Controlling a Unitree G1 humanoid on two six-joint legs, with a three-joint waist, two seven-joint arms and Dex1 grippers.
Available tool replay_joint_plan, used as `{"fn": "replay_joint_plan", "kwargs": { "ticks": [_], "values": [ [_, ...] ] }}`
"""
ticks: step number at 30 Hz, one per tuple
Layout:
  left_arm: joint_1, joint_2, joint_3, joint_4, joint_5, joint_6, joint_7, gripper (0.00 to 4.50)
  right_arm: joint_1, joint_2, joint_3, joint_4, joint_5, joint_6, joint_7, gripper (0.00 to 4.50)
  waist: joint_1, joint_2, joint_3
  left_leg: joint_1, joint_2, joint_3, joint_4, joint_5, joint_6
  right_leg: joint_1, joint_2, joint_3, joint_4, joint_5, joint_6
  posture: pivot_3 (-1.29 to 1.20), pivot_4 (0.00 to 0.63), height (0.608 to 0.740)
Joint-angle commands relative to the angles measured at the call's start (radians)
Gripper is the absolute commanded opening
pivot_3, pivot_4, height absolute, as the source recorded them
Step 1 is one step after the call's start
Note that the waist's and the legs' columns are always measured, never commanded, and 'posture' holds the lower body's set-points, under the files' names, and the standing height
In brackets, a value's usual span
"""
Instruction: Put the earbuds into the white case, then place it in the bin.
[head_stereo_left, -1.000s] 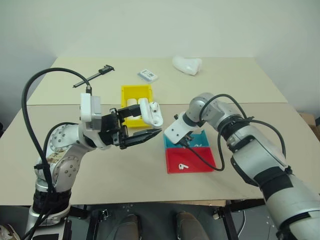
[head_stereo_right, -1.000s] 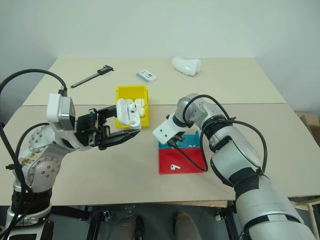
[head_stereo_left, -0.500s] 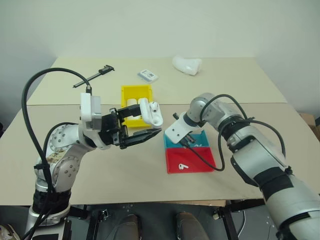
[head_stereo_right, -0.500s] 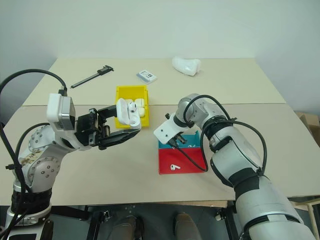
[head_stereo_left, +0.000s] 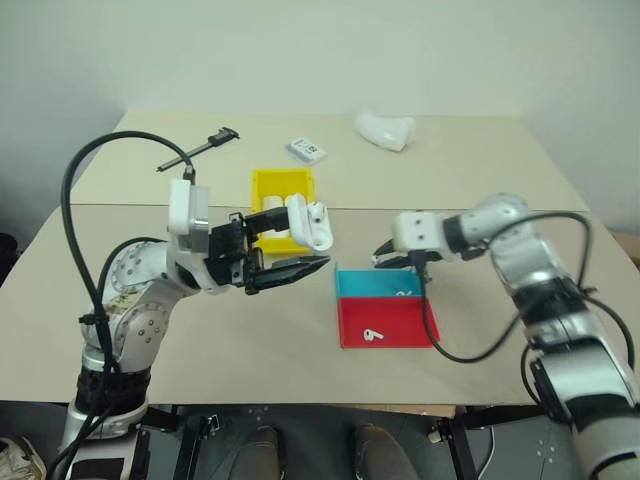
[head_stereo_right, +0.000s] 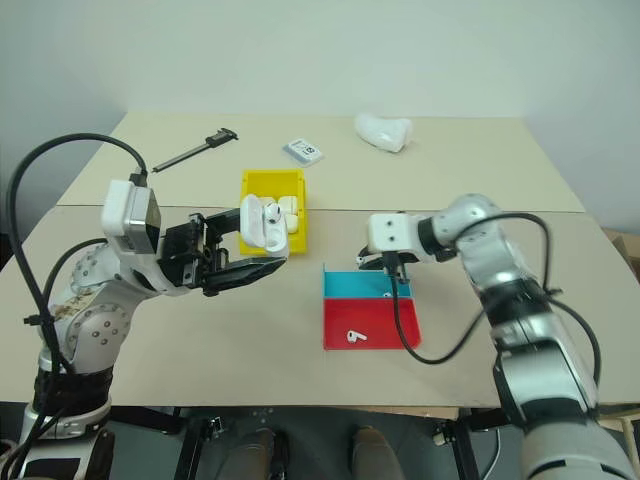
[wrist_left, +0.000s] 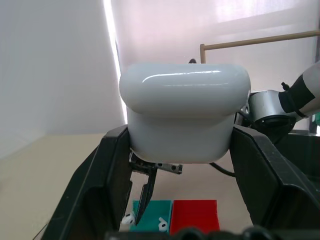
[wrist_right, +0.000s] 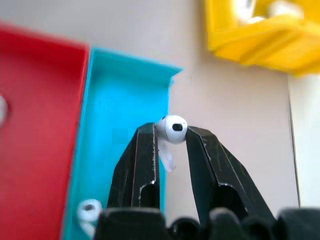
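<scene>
While the lid of the case hangs open, these points stand:

Hidden: the case (head_stereo_right: 263, 222) covers part of the bin (head_stereo_right: 262, 184) behind it, so the white cases (head_stereo_right: 289, 212) inside the bin cannot be counted.
Hard to make out: the earbud in the right gripper is too small to see in the head views; the right wrist view shows it clearly.
Left gripper (head_stereo_left: 305, 266): clenched on the case, raised above the table (head_stereo_right: 200, 330) at centre-left; one earbud (head_stereo_right: 270, 211) sits in the open top.
Right gripper (wrist_right: 170, 142): grasping an earbud (wrist_right: 173, 128) by its head between the fingertips, raised over the far left edge of the tray.
Tray (head_stereo_right: 405, 322): red and blue, right of centre, near side of the table; blue half far, red half near.
Earbuds counted: four seen — one in the case, one in the right gripper, one in the red half (head_stereo_right: 352, 336), one in the blue half (wrist_right: 88, 209).
Bin: one, yellow, far of the case, centre-left.
Cases: more than one — an open one in the left gripper, closed ones in the bin.
Other things: a lumpy white object (head_stereo_right: 382, 131) far right, a small card (head_stereo_right: 302, 151) far centre, a dark caliper (head_stereo_right: 190, 150) far left; one of each.
</scene>
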Motion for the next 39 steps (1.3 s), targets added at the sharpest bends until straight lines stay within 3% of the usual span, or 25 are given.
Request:
{"fn": "replay_joint_plan", "kwargs": {
  "ticks": [1, 4, 8, 14, 27, 39],
  "values": [
    [-0.044, -0.011, -0.006, 0.028, -0.004, -0.025, -0.031, 2.74, 0.066, 0.013, -0.221, -0.303, 0.325, 0.368, -0.127, 0.6, -0.003, 0.0, 0.0, 0.001, 0.0, 0.0, 0.0, 0.0, 0.0, 0.0, 0.0, 0.001, 0.0, 0.0, 0.0, 0.0, 0.15, 0.74],
    [-0.061, -0.023, -0.019, 0.051, 0.003, -0.028, -0.046, 2.74, 0.114, 0.049, -0.339, -0.448, 0.53, 0.576, -0.265, 0.6, -0.004, 0.0, 0.0, 0.002, 0.0, -0.002, 0.0, 0.0, 0.0, 0.001, 0.0, 0.002, 0.0, 0.0, 0.0, 0.0, 0.15, 0.74],
    [-0.072, -0.039, -0.035, 0.057, 0.003, -0.021, -0.054, 2.74, 0.176, 0.143, -0.461, -0.601, 0.807, 0.704, -0.47, 0.6, -0.002, 0.0, 0.0, 0.0, 0.0, -0.003, 0.0, 0.0, 0.0, 0.001, 0.001, 0.001, -0.001, 0.0, 0.0, 0.0, 0.15, 0.74],
    [-0.091, -0.042, -0.042, 0.08, 0.003, -0.014, -0.072, 2.74, 0.19, 0.189, -0.469, -0.717, 1.087, 0.748, -0.708, 0.6, -0.002, 0.0, 0.0, 0.0, -0.001, -0.004, 0.0, 0.0, 0.0, 0.001, 0.001, 0.001, -0.001, 0.0, 0.001, 0.0, 0.15, 0.74],
    [-0.089, -0.033, -0.044, 0.079, 0.001, -0.003, -0.098, 2.74, 0.195, 0.168, -0.317, -0.803, 1.167, 0.681, -0.815, 0.6, -0.004, 0.0, 0.0, -0.001, -0.001, -0.006, 0.0, 0.0, 0.0, 0.001, 0.001, 0.001, -0.002, 0.0, 0.001, 0.0, 0.15, 0.74],
    [-0.093, -0.038, -0.053, 0.075, 0.009, -0.005, -0.098, 2.74, 0.211, 0.106, -0.245, -0.812, 1.083, 0.642, -0.803, 0.6, -0.003, 0.0, 0.0, -0.001, -0.001, -0.006, 0.0, 0.0, 0.0, 0.0, 0.001, 0.001, -0.002, 0.0, 0.002, 0.0, 0.15, 0.74]
  ]
}}
